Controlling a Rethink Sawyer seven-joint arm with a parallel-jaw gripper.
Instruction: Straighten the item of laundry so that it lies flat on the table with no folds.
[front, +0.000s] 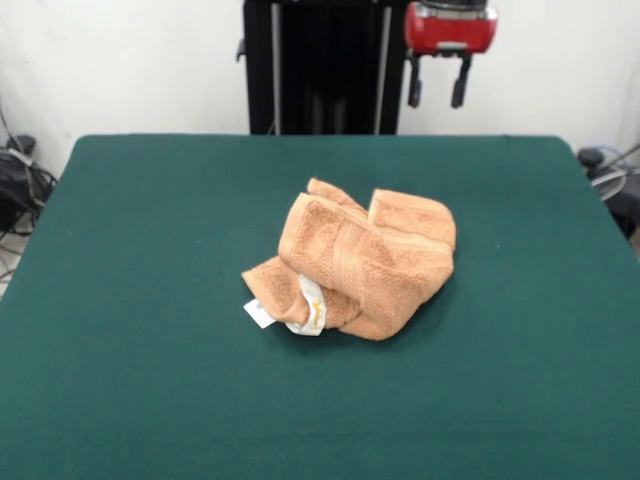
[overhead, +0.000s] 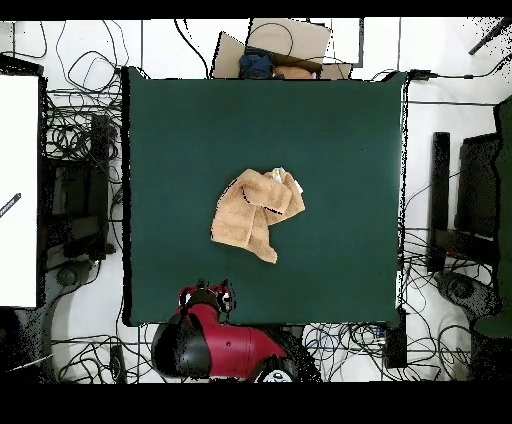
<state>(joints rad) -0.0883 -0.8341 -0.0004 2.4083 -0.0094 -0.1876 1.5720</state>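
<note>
The orange-tan towel (front: 355, 260) lies crumpled in a thick bundle near the middle of the dark green table (front: 150, 250), folded over itself in several layers. Its white tags (front: 290, 315) stick out at the near left edge of the bundle. In the overhead view the towel (overhead: 255, 215) sits at the centre of the table (overhead: 340, 130). My gripper (front: 437, 92) hangs high above the table's far edge, to the right of the pedestal, open and empty, well away from the towel. It also shows in the overhead view (overhead: 207, 295) at the table's bottom edge.
The black pedestal (front: 320, 65) stands behind the table's far edge. Around the table the overhead view shows tangled cables (overhead: 80, 120), a cardboard box (overhead: 290, 45) beyond the top edge, a white surface (overhead: 18, 190) at left and black equipment (overhead: 470, 200) at right.
</note>
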